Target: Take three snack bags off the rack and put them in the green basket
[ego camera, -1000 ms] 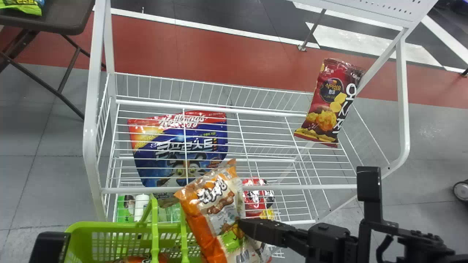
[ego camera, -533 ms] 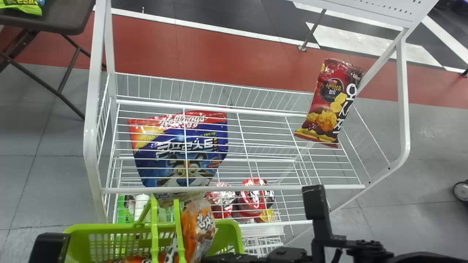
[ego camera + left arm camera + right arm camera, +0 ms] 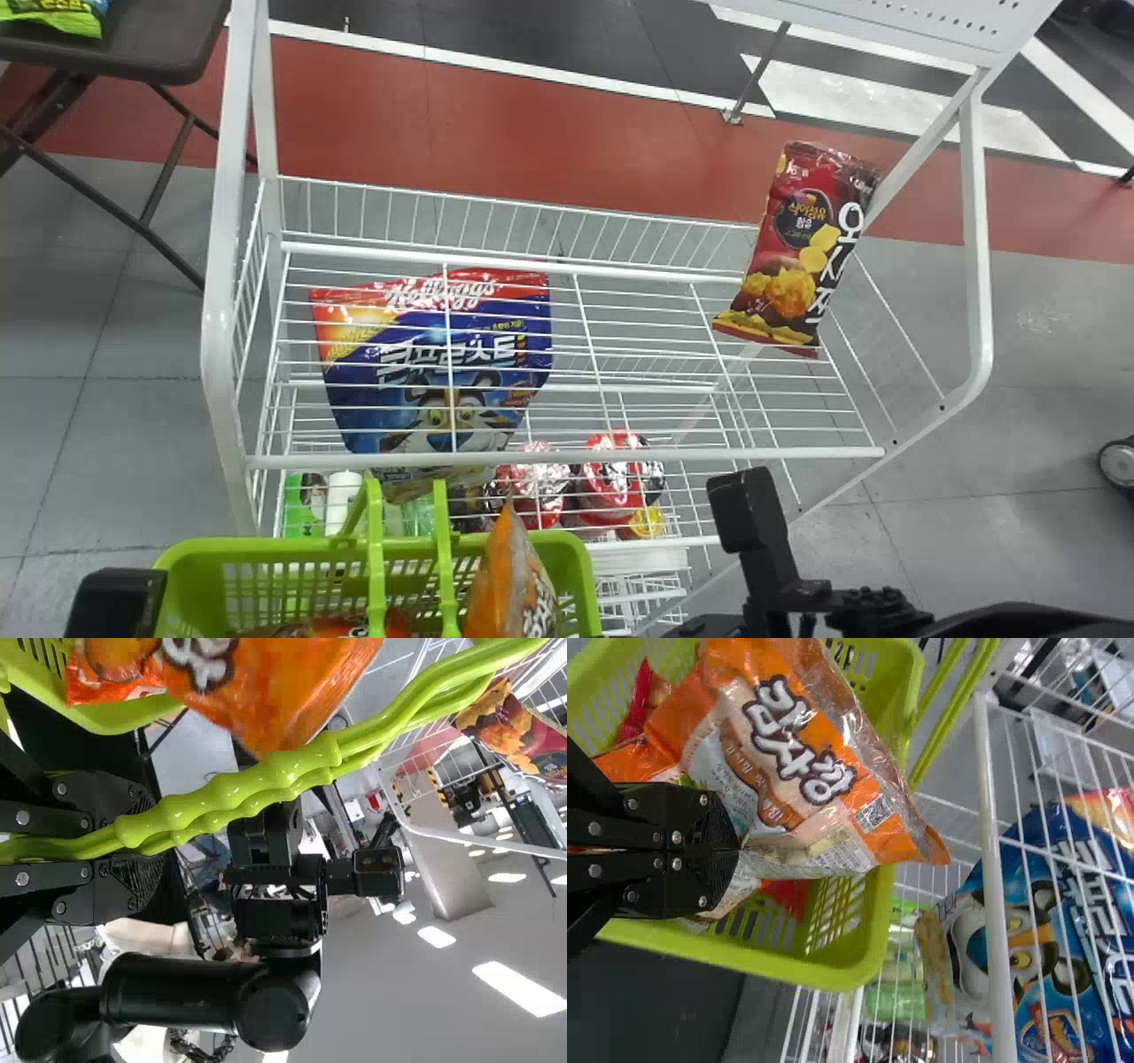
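Observation:
My right gripper (image 3: 780, 576), low in the head view, holds an orange snack bag (image 3: 514, 580) upright inside the right part of the green basket (image 3: 266, 551). In the right wrist view that gripper (image 3: 737, 850) is shut on the bag (image 3: 806, 753), within the basket's walls (image 3: 877, 930). Another orange-red bag (image 3: 328, 627) lies in the basket. My left arm's gripper (image 3: 115, 602) is at the lower left; its wrist view shows the gripper (image 3: 142, 843) shut on the basket handles (image 3: 239, 793). A red snack bag (image 3: 797, 248) and a blue bag (image 3: 443, 363) remain on the rack.
The white wire rack (image 3: 567, 456) stands just beyond the basket, its side post (image 3: 221, 354) at left. Red packages (image 3: 611, 478) and a green item (image 3: 303, 505) sit on its lower shelf. A dark folding table (image 3: 133, 44) stands at the far left.
My right gripper has moved left and toward the robot, carrying the orange bag from the rack's front edge into the basket. The left gripper has barely shifted.

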### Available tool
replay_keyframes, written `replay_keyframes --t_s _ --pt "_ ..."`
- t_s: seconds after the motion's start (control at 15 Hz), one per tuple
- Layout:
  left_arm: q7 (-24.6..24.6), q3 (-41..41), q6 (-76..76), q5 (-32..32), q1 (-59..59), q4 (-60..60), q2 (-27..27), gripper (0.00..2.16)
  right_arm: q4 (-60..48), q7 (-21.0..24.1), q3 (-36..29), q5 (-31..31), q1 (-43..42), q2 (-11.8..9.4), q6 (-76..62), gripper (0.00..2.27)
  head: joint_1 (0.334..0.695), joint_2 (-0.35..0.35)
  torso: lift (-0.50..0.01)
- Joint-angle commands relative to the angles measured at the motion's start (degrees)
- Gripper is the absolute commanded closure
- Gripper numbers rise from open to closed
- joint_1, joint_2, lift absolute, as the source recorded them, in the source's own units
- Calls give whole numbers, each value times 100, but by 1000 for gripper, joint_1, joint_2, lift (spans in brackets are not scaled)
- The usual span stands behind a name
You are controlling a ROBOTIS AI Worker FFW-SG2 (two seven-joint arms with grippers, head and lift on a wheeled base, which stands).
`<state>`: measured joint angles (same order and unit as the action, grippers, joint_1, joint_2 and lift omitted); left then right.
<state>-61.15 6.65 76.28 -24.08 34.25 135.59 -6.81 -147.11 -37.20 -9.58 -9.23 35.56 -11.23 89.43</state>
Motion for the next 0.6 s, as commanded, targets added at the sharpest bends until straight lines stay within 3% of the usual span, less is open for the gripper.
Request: replay_keyframes --t_s 0.0,0.13,0.2,0.27,0.4,0.53 --pt "7 11 -3 0 3 11 4 1754 -55 -6 475 150 118 -161 65 2243 695 -350 -23" --pt "7 11 -3 0 12 38 -5 1754 -143 -6 659 255 145 -169 65 2175 695 -350 -23" --pt "7 3 -3 0 47 64 -14 1754 -169 -6 580 246 145 -152 65 1970 695 -350 -23" --pt "7 -6 -3 0 55 73 -14 1754 -222 -6 457 255 127 -143 65 1595 695 -350 -23" --pt "-2 -24 -3 0 55 73 -14 1754 -459 -6 123 457 109 -108 65 -1 695 -350 -23" --pt "7 -6 -3 0 47 64 -5 1754 -696 -6 -70 765 101 -11 65 -1 695 -350 -23"
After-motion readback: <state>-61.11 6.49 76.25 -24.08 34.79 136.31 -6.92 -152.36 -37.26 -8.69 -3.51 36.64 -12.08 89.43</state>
